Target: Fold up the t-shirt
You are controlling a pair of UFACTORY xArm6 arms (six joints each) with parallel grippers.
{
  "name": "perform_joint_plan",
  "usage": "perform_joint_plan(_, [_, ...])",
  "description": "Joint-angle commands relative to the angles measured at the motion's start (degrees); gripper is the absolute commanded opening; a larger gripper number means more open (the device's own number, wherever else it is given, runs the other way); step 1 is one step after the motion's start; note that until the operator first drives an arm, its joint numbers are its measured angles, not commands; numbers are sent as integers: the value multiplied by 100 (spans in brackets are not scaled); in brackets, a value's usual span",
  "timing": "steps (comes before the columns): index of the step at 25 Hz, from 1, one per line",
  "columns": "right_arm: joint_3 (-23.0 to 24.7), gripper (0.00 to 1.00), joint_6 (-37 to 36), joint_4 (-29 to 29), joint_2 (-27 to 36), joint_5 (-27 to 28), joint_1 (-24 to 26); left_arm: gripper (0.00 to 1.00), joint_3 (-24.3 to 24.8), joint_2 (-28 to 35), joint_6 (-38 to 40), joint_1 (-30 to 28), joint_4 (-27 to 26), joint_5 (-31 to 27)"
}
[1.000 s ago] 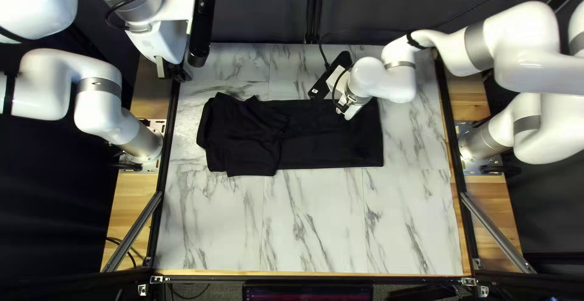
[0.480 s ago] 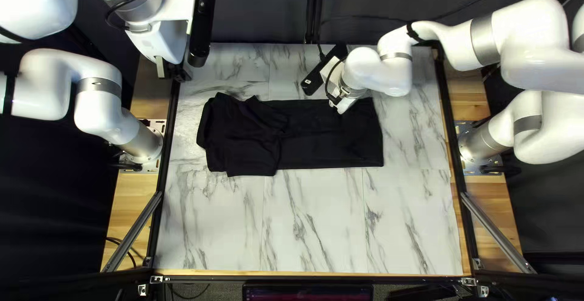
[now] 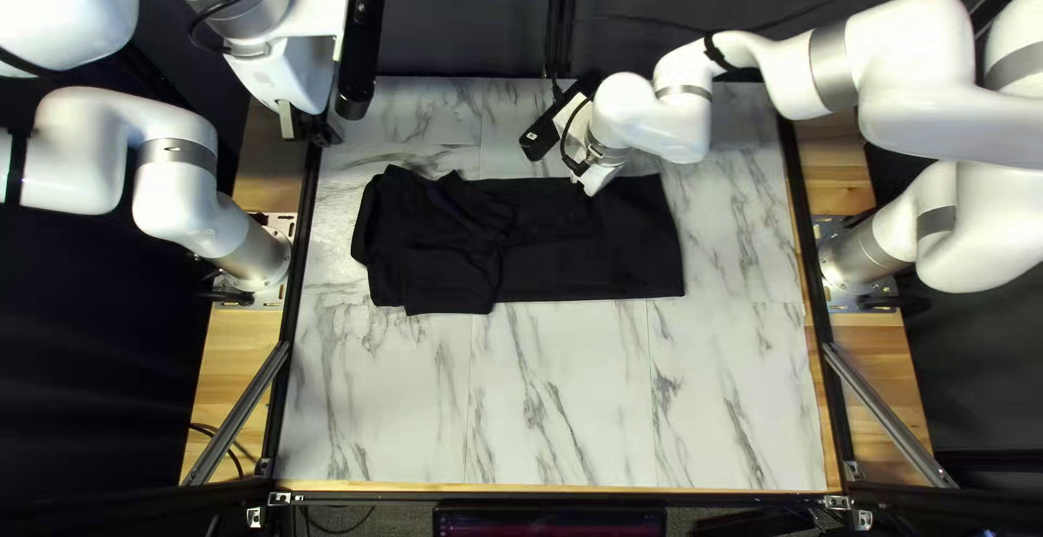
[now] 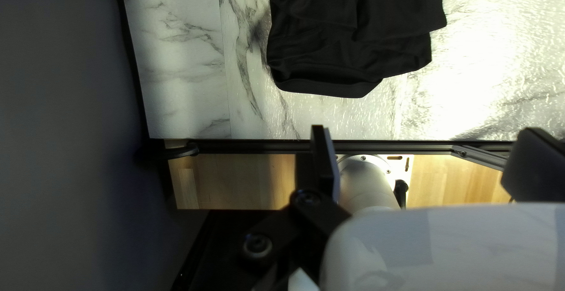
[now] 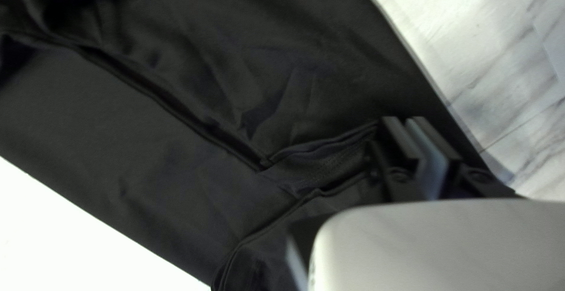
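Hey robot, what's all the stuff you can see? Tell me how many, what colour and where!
Shirt: one, black, partly folded on the table
Table: one, white with grey streaks, in the middle
Rails: several, black, along the table's edges
Boards: two, light brown, beside the table, left and right
Bars: two, grey, slanting at the near corners
Curtain: dark, behind the far edge
Cables: several, black, mostly on my arms
Left arm: one, white and grey, left side
Right arm: one, white and grey, right side
Left gripper: one, black, raised by the far left corner
Right gripper: one, black, at the shirt
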State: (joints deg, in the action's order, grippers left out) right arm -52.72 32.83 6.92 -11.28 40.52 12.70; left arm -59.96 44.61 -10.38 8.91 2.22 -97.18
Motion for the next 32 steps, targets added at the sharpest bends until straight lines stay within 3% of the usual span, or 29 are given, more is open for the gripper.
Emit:
perform_joint_plan(1, [416, 100, 32, -99, 466, 0, -59, 100, 0, 0, 0, 0, 0, 0])
perform_joint_plan(5, [953, 100, 393, -54, 1165, 104, -458, 100, 0, 0, 0, 0, 0, 0])
perform_joint_plan(8, [1142, 100, 694, 23, 1322, 89, -921, 100, 0, 0, 0, 0, 0, 0])
perform_joint_plan(15, [1143, 100, 1030, 201, 1019, -60, -1743, 100, 0, 0, 0, 0, 0, 0])
perform_joint_plan(26, [1160, 97, 1014, 141, 573, -371, -2053, 100, 0, 0, 0, 0, 0, 0])
perform_joint_plan(27, [1144, 26, 995, 139, 545, -379, -2045, 100, 0, 0, 0, 0, 0, 0])
perform_joint_plan(28, [1117, 0, 971, 138, 501, -386, -2033, 100, 0, 0, 0, 0, 0, 0])
perform_joint_plan(32, [945, 0, 915, 135, 330, -347, -2033, 100, 0, 0, 0, 0, 0, 0])
